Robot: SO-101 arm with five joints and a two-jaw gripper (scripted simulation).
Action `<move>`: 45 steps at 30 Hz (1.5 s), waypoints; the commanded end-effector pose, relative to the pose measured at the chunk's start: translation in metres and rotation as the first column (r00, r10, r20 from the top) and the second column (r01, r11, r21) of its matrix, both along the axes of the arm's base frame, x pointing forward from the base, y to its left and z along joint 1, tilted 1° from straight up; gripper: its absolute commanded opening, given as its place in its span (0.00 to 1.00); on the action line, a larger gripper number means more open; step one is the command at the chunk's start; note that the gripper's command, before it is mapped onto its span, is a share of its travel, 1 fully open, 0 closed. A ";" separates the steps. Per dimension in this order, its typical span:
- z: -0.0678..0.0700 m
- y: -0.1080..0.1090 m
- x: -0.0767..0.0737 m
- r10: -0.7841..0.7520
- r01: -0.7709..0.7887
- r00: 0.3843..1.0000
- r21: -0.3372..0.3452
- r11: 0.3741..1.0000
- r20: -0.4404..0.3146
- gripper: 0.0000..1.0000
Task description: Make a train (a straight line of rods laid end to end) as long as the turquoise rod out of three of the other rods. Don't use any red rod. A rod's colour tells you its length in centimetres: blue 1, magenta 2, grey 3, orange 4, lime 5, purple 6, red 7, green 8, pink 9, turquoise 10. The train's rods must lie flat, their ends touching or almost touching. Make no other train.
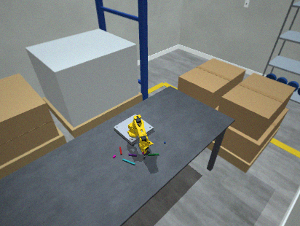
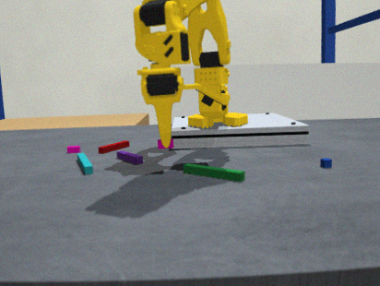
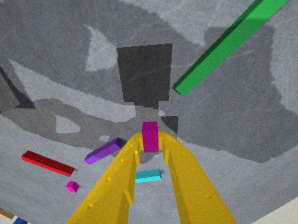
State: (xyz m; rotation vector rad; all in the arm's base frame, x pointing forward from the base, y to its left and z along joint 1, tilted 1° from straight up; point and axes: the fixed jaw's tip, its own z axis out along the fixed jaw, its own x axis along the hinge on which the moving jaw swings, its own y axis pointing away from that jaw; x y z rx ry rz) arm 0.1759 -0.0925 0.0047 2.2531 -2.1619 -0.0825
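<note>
My gripper (image 1: 144, 153) (image 2: 166, 145) (image 3: 151, 142) is shut on a magenta rod (image 2: 160, 144) (image 3: 150, 134), held above the table between the purple and green rods. The purple rod (image 1: 132, 155) (image 2: 129, 157) (image 3: 104, 151) and green rod (image 1: 153, 154) (image 2: 213, 172) (image 3: 230, 46) lie flat, apart, with a gap between them. The turquoise rod (image 1: 129, 162) (image 2: 85, 163) (image 3: 149, 176) lies flat by itself, partly hidden by a finger in the wrist view. A second magenta rod (image 1: 113, 156) (image 2: 73, 149) (image 3: 72, 186) lies near the red rod. A blue rod (image 1: 164, 142) (image 2: 326, 163) lies apart beyond the green one.
The red rod (image 1: 120, 150) (image 2: 113, 147) (image 3: 47, 163) lies near the purple rod. The arm's pale base plate (image 1: 121, 128) (image 2: 277, 122) stands behind the rods on the dark table (image 1: 87, 182) (image 2: 277, 221). The arm's shadow falls across the purple and green rods' area.
</note>
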 end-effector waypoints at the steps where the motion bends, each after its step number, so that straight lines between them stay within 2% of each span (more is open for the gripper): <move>1: 0.000 0.015 -0.006 -0.128 0.129 0.992 -0.014 0.992 0.018 0.00; 13: -0.004 0.038 -0.020 -0.340 0.340 0.940 -0.024 0.940 0.017 0.00; 34: -0.005 0.039 -0.021 -0.349 0.349 0.937 -0.025 0.937 0.017 0.00; 35: 0.001 0.039 -0.017 -0.369 0.370 0.928 -0.023 0.929 0.053 0.00; 45: 0.001 0.039 -0.017 -0.369 0.370 0.928 -0.023 0.929 0.053 0.00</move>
